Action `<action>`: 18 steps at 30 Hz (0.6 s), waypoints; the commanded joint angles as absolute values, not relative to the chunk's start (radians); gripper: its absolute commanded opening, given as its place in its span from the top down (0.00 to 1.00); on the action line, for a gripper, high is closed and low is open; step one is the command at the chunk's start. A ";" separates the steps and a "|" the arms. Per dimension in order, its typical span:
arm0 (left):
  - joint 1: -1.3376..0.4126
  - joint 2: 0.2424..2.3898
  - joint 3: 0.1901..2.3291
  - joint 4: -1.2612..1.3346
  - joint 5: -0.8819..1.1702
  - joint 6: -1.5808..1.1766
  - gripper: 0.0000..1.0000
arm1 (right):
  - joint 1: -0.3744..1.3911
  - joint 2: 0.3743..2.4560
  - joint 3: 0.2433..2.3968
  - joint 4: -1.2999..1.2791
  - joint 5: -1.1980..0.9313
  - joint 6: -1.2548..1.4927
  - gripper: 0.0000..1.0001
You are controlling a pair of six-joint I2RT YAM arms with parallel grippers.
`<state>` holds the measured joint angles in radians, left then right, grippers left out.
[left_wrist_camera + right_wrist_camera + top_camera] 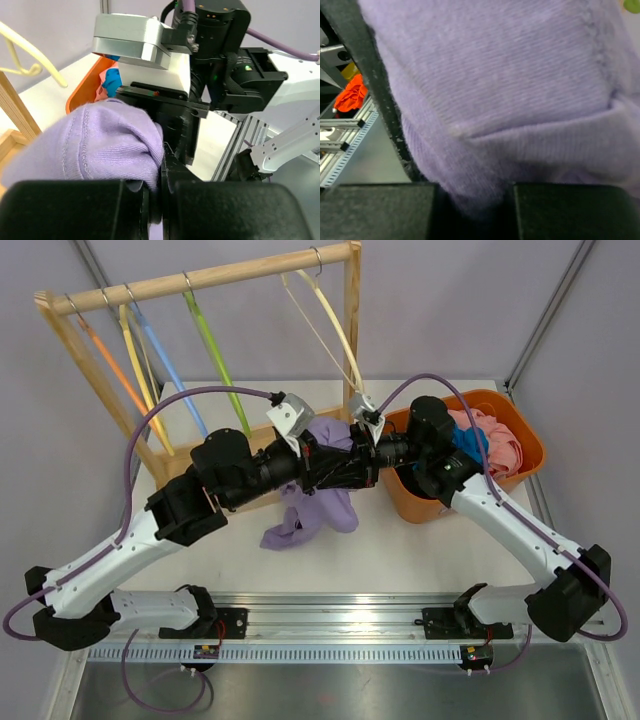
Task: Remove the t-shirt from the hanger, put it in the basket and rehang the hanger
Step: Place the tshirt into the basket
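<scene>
T-shirt point(322, 512), lavender: held bunched above the bench point(420, 555), below the cream hanger point(337, 325), pinched from its left by the pressed-together left end effector point(160, 200), cloth lodged between the right end effector's point(476, 207) fingers, grip not determinable, bulk drooping downward.

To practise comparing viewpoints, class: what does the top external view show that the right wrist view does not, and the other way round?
Only the top external view shows the wooden rack, the coloured hangers on it, and the orange bin of clothes. Only the right wrist view shows the ribbed knit and a stitched fold of the lilac t-shirt close up, bunched between that arm's fingers. Both show the lilac t-shirt.
</scene>
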<state>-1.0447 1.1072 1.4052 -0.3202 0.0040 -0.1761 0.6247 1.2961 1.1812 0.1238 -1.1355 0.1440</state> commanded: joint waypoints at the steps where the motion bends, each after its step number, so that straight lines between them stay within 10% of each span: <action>1: -1.078 1.072 1.483 -0.114 0.111 -0.181 1.00 | 0.624 1.312 1.256 0.074 -1.092 0.146 0.95; 5: -1.078 1.034 1.488 -0.167 0.013 -0.164 0.81 | 0.571 1.266 1.365 -0.181 -1.089 -0.061 1.00; 12: -1.077 0.905 1.410 -0.314 -0.184 -0.141 0.12 | 0.330 1.259 1.720 -0.699 -1.155 -0.360 1.00; 18: -1.078 0.802 1.304 -0.397 -0.271 -0.187 0.01 | 0.209 1.275 1.926 -0.787 -1.059 -0.385 1.00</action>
